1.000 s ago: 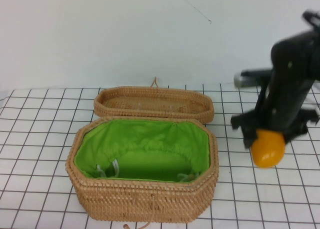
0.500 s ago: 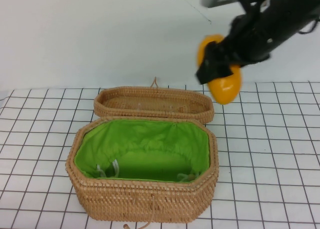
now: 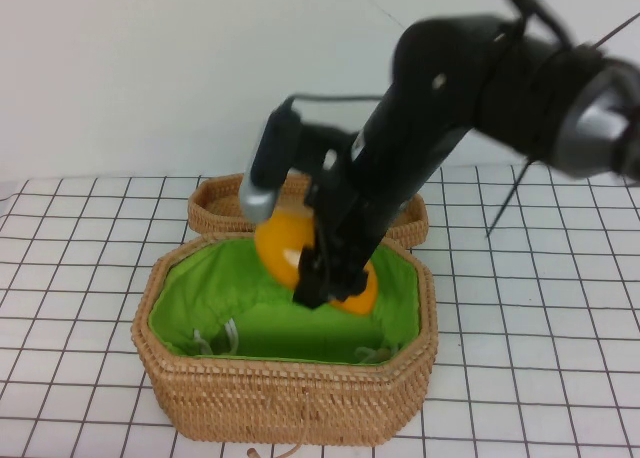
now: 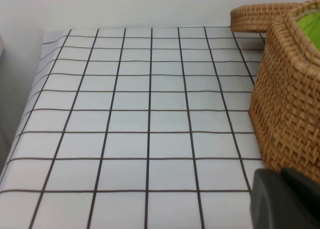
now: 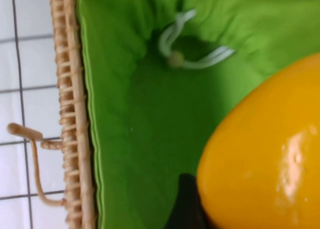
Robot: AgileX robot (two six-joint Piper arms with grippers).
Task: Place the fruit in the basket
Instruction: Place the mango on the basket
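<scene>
Since the earlier frames the right arm has swung from the right side of the table, up past the back wall, and down over the basket (image 3: 290, 388), carrying the fruit (image 3: 283, 246) with it. In the high view that arm now reaches in from the upper right, its dark forearm sloping down and leftward, wrist bent so the right gripper (image 3: 315, 263) points down into the basket's open mouth. The fingers are clamped around the orange-yellow fruit, spread wide to its girth; one dark finger (image 3: 322, 268) crosses the front of the fruit, which hangs inside the rim above the green lining (image 3: 215, 298), toward the back middle of the basket, not yet resting on the bottom as far as can be seen. The right wrist view shows the glossy fruit (image 5: 265, 154) close up over the lining (image 5: 150, 114), with a white drawstring (image 5: 190, 49) bunched in the cloth and the woven rim with its small loop (image 5: 30, 159) at the side. The flat woven lid (image 3: 215, 203) lies just behind the basket, partly hidden by the arm. The left gripper (image 4: 285, 199) shows only as a dark edge in its own wrist view, low over the gridded tabletop (image 4: 140, 114) just beside the basket's wicker wall (image 4: 285, 104); whether its fingers are apart or together cannot be told.
</scene>
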